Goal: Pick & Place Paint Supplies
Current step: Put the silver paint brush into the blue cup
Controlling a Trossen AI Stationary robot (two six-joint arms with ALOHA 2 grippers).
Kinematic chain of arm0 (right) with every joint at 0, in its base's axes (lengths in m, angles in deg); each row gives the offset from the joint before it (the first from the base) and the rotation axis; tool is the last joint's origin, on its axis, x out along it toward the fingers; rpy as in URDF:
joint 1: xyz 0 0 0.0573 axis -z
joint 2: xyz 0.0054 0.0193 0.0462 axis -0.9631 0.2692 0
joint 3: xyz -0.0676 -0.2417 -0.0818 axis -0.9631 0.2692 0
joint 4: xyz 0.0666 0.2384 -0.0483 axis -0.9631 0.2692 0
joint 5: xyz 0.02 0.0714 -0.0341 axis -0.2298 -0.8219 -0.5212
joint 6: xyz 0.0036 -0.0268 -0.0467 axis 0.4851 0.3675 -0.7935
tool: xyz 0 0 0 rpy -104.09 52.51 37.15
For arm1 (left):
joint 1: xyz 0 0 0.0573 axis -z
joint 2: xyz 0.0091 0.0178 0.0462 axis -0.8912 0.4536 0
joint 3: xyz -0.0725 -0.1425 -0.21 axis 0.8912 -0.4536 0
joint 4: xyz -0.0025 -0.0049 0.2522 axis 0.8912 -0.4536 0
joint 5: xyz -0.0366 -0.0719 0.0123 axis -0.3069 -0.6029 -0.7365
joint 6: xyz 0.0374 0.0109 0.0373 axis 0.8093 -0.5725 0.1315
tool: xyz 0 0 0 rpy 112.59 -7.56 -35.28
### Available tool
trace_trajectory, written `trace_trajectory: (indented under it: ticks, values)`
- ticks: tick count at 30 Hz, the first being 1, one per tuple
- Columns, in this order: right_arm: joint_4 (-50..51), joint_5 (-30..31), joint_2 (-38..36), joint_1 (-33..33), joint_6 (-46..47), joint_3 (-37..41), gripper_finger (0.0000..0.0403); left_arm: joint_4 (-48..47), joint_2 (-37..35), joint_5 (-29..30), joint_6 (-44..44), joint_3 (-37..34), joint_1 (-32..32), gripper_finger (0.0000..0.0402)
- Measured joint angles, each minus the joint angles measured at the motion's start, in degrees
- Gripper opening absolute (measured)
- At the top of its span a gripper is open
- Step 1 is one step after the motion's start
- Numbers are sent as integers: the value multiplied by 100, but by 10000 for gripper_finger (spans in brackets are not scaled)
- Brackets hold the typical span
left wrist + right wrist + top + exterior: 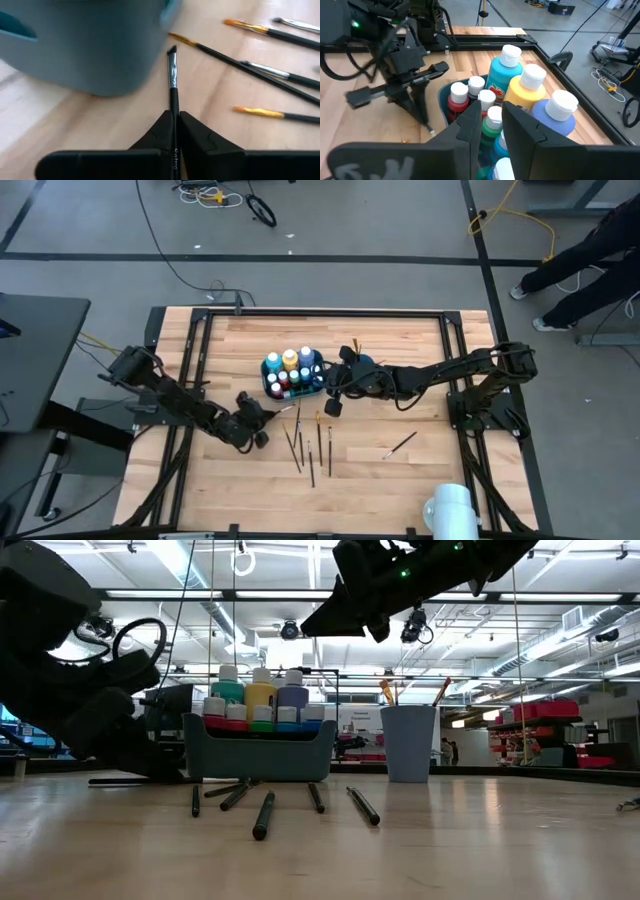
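Note:
A teal bin full of white-capped paint bottles stands at the table's far middle, with a blue cup holding brushes to its right. My left gripper is low beside the bin's near left corner, shut on a thin dark-handled paintbrush. My right gripper hangs high above the bin, open and empty; its fingers frame the bottles below. Several more brushes lie flat on the table in front of the bin. My left gripper pinches the paintbrush's dark handle between its two fingers. The fingers lie along the brush, slanting down, coming from the table's left. The metal ferrule and bristle tip stick out ahead toward the bin's wall. Whether the tip touches the table I cannot tell.
One brush lies apart at the near right. A white cylinder stands at the table's near right edge. A person's legs show beyond the far right corner. Bare wood lies at the near left and near right.

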Motion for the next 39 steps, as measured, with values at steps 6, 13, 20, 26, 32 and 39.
trace_trajectory:
  ticks: [6, 13, 20, 26, 32, 39]
  values:
    - [6, -3, 0, 0, -35, 0, 82, 183, -416, 47, 380, 5, 9, 13]
    - [9, -470, 0, 2, -27, 0, 82, 401, -832, 172, 947, 11, 12, 14]
    - [9, -579, 0, 2, -366, -2, 82, 891, -1353, 535, 1944, 20, 12, 13]
    - [5, -1140, 0, 2, -534, -2, 82, 1399, -1827, 687, 2934, 22, 12, 13]
    - [-235, -1481, 0, -43, -593, -2, 82, 1493, -2043, 634, 3284, 26, 12, 13]
    - [-349, -1482, 0, -46, -479, -9, 97, 2006, -2045, 474, 4009, 28, 12, 13]
